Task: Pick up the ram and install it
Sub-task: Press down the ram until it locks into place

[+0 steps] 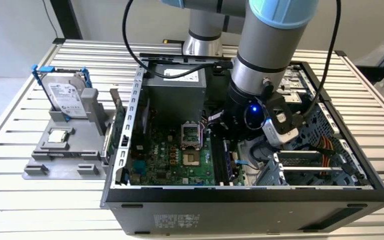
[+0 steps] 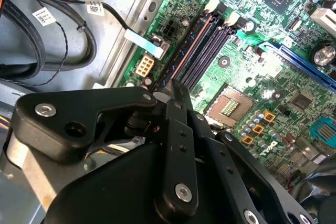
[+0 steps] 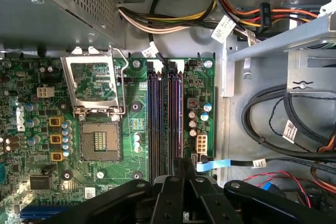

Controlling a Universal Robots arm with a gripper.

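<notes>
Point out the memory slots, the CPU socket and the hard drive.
memory slots (image 3: 165, 119): first wrist view, midway along the dark parallel slots.
CPU socket (image 3: 100, 146): first wrist view, on the contact field at its centre.
hard drive (image 1: 68, 97): exterior view, on its silver face.

You won't find any print here that can be made out. The pale label on the hard drive (image 1: 64, 95), the sticker on the case front (image 1: 178, 220) and the white tags on the cables (image 3: 290, 129) all carry marks too small to tell. The motherboard (image 3: 136, 135) lettering is no clearer.
</notes>
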